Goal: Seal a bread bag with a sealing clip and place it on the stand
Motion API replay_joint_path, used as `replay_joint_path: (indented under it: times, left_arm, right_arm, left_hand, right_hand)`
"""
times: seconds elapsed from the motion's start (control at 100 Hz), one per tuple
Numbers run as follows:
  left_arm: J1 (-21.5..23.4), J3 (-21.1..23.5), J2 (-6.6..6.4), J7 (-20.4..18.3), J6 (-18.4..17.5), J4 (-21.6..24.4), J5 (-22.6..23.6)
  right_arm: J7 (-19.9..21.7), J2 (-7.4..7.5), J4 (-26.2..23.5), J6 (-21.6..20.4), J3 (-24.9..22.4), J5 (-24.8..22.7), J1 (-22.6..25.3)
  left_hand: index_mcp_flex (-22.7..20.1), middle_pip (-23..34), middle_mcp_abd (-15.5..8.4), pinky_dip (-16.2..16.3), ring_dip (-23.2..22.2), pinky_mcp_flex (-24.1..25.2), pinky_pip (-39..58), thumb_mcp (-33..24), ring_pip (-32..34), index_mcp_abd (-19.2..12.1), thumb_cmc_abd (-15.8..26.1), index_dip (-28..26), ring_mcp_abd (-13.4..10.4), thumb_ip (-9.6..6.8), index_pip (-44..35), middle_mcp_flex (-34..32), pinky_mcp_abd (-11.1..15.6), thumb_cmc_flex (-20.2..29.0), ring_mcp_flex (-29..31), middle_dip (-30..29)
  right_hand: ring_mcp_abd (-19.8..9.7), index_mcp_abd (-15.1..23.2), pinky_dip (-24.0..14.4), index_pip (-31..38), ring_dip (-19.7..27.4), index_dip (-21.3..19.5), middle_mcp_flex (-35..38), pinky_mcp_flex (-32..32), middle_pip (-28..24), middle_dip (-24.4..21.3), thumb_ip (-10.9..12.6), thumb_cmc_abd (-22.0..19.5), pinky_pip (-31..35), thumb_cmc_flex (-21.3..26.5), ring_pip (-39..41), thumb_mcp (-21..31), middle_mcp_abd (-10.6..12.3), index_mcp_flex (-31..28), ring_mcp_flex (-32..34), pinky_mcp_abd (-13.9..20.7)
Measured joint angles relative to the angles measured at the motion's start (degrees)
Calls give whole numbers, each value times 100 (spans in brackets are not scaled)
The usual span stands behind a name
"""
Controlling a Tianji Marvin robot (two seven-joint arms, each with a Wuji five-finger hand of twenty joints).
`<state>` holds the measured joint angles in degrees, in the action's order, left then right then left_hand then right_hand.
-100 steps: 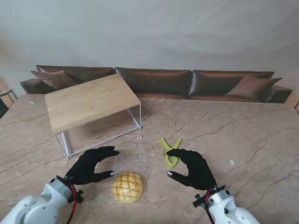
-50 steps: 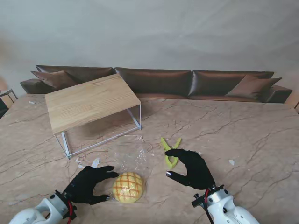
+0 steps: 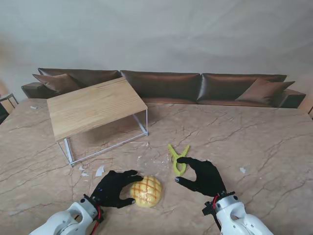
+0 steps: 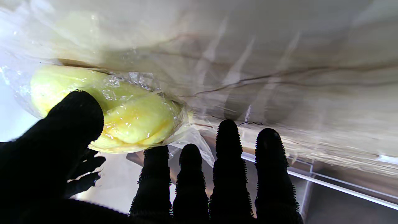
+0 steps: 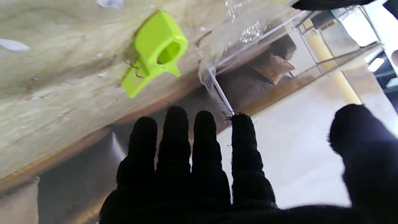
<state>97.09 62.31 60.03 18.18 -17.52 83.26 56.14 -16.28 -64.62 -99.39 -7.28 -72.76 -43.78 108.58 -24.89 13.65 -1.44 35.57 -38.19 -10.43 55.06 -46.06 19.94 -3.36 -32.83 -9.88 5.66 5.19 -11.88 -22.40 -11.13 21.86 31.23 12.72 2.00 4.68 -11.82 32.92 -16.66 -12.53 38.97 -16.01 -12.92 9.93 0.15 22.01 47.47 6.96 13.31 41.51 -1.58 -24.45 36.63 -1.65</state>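
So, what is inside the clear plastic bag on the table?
One round yellow bread with a brown crisscross top lies in the clear bag. The left hand covers its left edge; its underside cannot be seen.

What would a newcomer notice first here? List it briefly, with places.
First the golden, cross-hatched bun in its clear bread bag, lying on the marble table nearest to me, with the black-gloved left hand right at its left side. Next the lime-green sealing clip to its right, just beyond the open right hand. Farther off on the left is the wooden-topped stand.
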Motion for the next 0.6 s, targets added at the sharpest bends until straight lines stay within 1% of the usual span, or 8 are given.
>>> replay_joint_path:
  times: [0.05, 0.12, 0.19, 0.32, 0.38, 0.44, 0.51, 0.6]
  left_arm:
    - [-123, -158, 21, 62, 72, -80, -50]
    - [-250, -316, 57, 113, 228, -139, -178]
    - [-323, -428, 100, 131, 366, -170, -326]
    - [-386, -616, 185, 353, 574, -251, -367]
    - [-389, -633, 214, 358, 609, -250, -368]
    - [-394, -650, 233, 355, 615, -249, -398]
    - [-397, -674, 247, 361, 619, -249, -456]
    - [-410, -721, 262, 435, 644, -266, -505]
  right_arm:
    - [184, 11, -64, 270, 5, 19, -37]
    - [338, 38, -158, 728, 38, -37, -112]
    - [510, 70, -204, 1119, 89, -193, -238]
    - [1061, 128, -206, 1542, 209, -224, -590]
    - [1256, 155, -194, 1811, 316, -191, -777]
    - [1297, 172, -117, 2002, 446, -119, -990]
    - [1302, 172, 42, 2113, 594, 2, -1246]
    - [1353, 171, 215, 2320, 773, 58, -1525]
  left_hand:
    - [0, 2, 0, 1, -181, -23, 19, -1, 70, 28, 0, 0, -37, 0, 0, -1, 0, 0, -6, 1]
    - [-3, 4, 1, 2, -421, -35, 61, -1, 556, 31, 0, -2, -37, 30, -2, -1, 0, 0, -6, 2]
    - [-9, 7, 49, 2, -362, -39, 73, -1, 402, 101, 4, -5, -105, 30, -20, -2, 0, 0, 57, 4]
    - [-23, 9, 94, 4, -315, -39, 136, 5, 397, 235, 19, -10, -106, 31, -62, -17, 0, -11, 69, 5]
    - [-79, 9, 94, 5, -311, -39, 136, 18, 396, 275, 63, -10, -81, 30, -63, -18, 0, -14, 72, 5]
    - [-79, 9, 94, 5, -284, -39, 137, 24, 380, 317, 85, -10, -71, 30, -63, -18, 0, -19, 72, 11]
    - [-81, 10, 94, 5, -246, -39, 139, 84, 365, 339, 90, -10, -63, 30, -63, -31, 0, -19, 72, 52]
    - [-202, 10, 95, 5, -218, -39, 149, 98, 363, 401, 141, -10, 63, 32, -63, -32, 0, -22, 142, 54]
  right_hand:
    - [118, -22, -177, 4, -201, 0, 0, -109, -256, 134, -59, 121, 303, 0, 220, -2, -26, -72, 224, -129]
    - [224, -134, -495, 4, -428, 0, 0, -115, -586, 270, -110, 270, 566, 0, 318, -2, -36, -76, 336, -308]
    - [290, -185, -718, -1, -594, 0, 0, 17, -734, 352, -121, 293, 614, 0, 356, -2, -72, -207, 340, -389]
    - [333, -205, -1168, -2, -997, -156, -4, 146, -1318, 576, -210, 487, 476, -1, 558, 4, -78, -291, 261, -392]
    - [346, -217, -1330, -1, -1302, -375, -19, 183, -1778, 839, -255, 495, 434, -1, 851, 4, -80, -377, 231, -403]
    - [348, -253, -1467, 58, -1610, -553, -23, 246, -2176, 1159, -288, 499, 420, -1, 1199, 5, -80, -528, 144, -437]
    - [348, -253, -1585, 58, -1911, -732, -24, 315, -2458, 1522, -337, 644, 410, -1, 1549, 5, -80, -590, 53, -463]
    - [350, -214, -1601, 88, -2174, -899, -28, 389, -2699, 1914, -364, 646, 405, -1, 1862, 5, -80, -653, -110, -493]
